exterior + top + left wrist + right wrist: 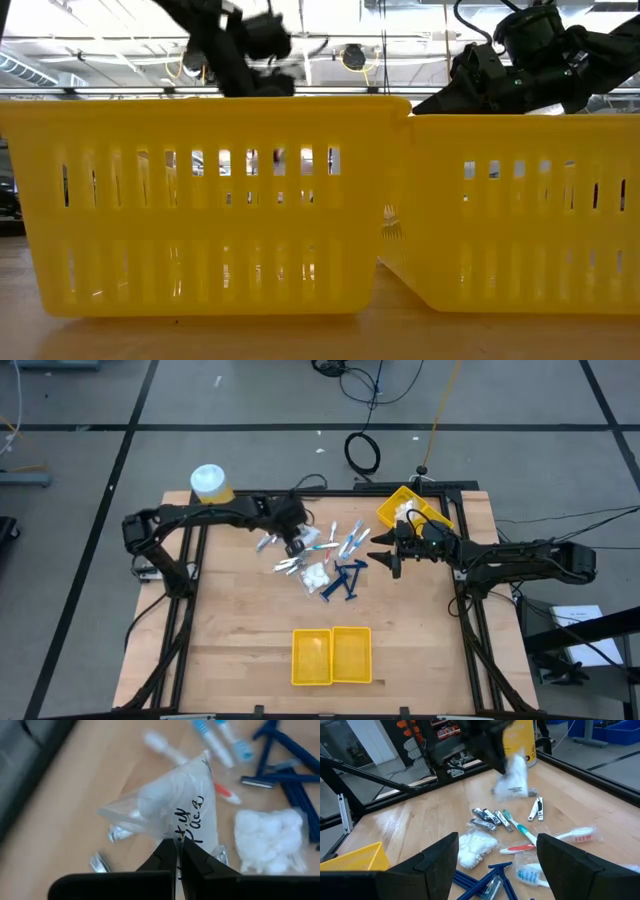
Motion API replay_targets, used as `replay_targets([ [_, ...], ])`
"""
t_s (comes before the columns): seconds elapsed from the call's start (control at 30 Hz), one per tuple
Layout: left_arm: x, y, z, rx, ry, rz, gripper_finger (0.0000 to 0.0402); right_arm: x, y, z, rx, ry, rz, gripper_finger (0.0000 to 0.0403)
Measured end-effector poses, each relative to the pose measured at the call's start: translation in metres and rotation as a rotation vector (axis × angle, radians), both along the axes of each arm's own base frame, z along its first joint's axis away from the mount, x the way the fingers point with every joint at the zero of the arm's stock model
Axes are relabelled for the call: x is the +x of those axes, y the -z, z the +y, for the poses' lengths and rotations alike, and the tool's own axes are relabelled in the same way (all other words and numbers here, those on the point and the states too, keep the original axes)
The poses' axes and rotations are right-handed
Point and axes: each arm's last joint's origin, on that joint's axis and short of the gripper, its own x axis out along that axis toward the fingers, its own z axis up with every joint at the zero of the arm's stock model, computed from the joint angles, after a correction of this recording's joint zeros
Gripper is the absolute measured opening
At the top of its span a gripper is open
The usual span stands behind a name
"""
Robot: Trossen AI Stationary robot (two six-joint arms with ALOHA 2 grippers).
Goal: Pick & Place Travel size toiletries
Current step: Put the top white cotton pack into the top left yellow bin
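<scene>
A clear packet of white bits [170, 805] with black writing on it hangs lifted above the table [514, 780]. My left gripper [178, 852] is shut on it and stands over the left of the toiletries pile [293, 545]. On the wood lie another packet of white bits [475, 847], toothbrushes [525, 832], silvery clippers [490, 817] and dark blue razors [345, 580]. My right gripper [495, 865] waits open at the pile's right side [385, 557], pointing toward it with nothing between its fingers. My left gripper pinches the packet's near edge [179, 839] between its two fingertips [165, 857]. The fingers slant down from above. The packet sticks out past them, clear of the table. I cannot tell whether one layer or several are caught.
A yellow two-compartment bin [331, 656] stands near the table's front edge and fills the low view [200, 200]. Another yellow bin [405, 508] sits at the far right, behind my right gripper. A yellow jar with a white lid [210, 482] stands at the far left corner.
</scene>
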Motion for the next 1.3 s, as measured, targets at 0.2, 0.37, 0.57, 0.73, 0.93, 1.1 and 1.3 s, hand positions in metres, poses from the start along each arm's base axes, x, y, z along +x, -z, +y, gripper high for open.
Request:
replay_targets([
  [0.2, 0.023, -0.012, -0.062, 0.492, 0.412, 0.141, 0.0002, 0.004, -0.007, 0.010, -0.027, -0.055, -0.069, 0.0254],
  [0.37, 0.036, -0.022, -0.100, 0.747, 0.529, 0.111, 0.0002, 0.013, -0.007, 0.023, -0.091, -0.033, -0.104, 0.0254],
  [0.57, 0.043, -0.028, -0.121, 0.807, 0.615, 0.022, 0.0001, 0.028, -0.005, 0.033, -0.165, 0.012, -0.190, 0.0254],
  [0.73, 0.043, -0.026, -0.124, 0.776, 0.608, 0.009, 0.0002, 0.049, -0.012, 0.034, -0.148, -0.005, -0.218, 0.0254],
  [0.93, 0.044, -0.023, -0.125, 0.772, 0.613, 0.018, 0.0002, 0.082, -0.023, 0.035, -0.160, -0.034, -0.132, 0.0262],
  [1.1, 0.044, -0.023, -0.125, 0.772, 0.613, 0.018, 0.0002, 0.095, -0.032, 0.033, -0.173, -0.039, -0.072, 0.0260],
  [1.3, 0.045, -0.023, -0.125, 0.776, 0.618, 0.020, 0.0002, 0.098, -0.028, 0.033, -0.176, -0.039, -0.052, 0.0242],
])
